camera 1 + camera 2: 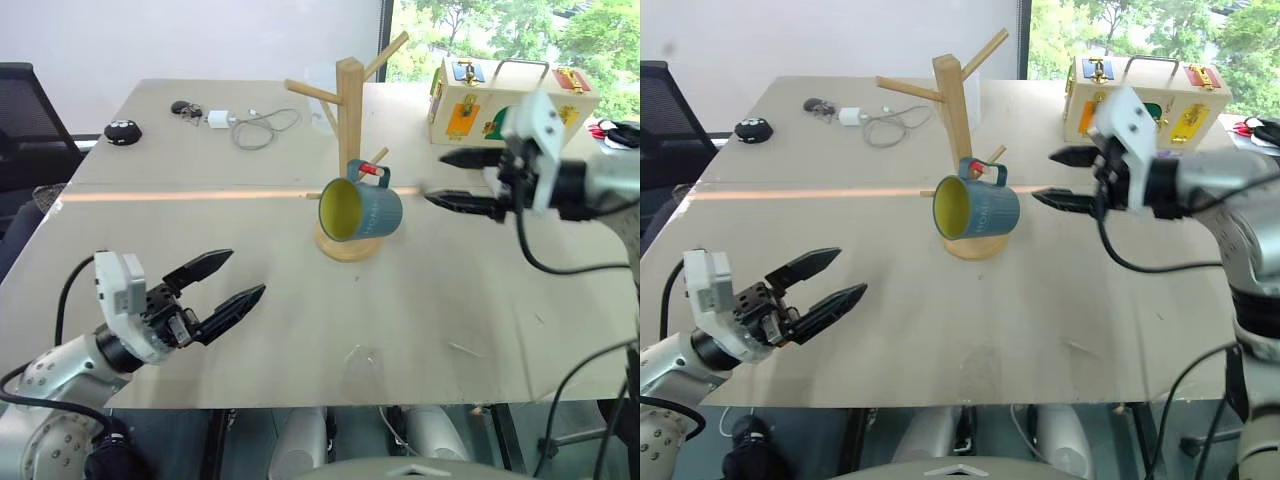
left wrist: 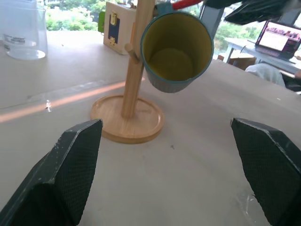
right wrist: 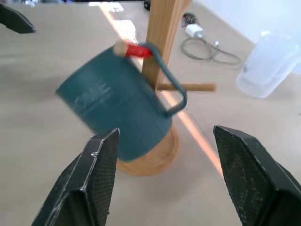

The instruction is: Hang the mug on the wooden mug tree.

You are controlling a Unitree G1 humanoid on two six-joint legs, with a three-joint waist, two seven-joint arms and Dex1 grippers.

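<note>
The mug [image 1: 360, 209] hung tilted by its handle from the red-tipped peg [image 1: 372, 170] of the mug tree [image 1: 349, 100] on the table [image 1: 300, 310], while the right gripper [image 1: 455, 180] hovered empty beside it with fingers apart, and the left gripper [image 1: 222, 280] waited well away, likewise spread.

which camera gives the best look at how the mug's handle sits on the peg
The right wrist view: the mug hangs tilted, its handle looped over the red-tipped peg. Both head views show this smaller. The left wrist view faces the mug's yellow-green inside, handle mostly hidden.
</note>
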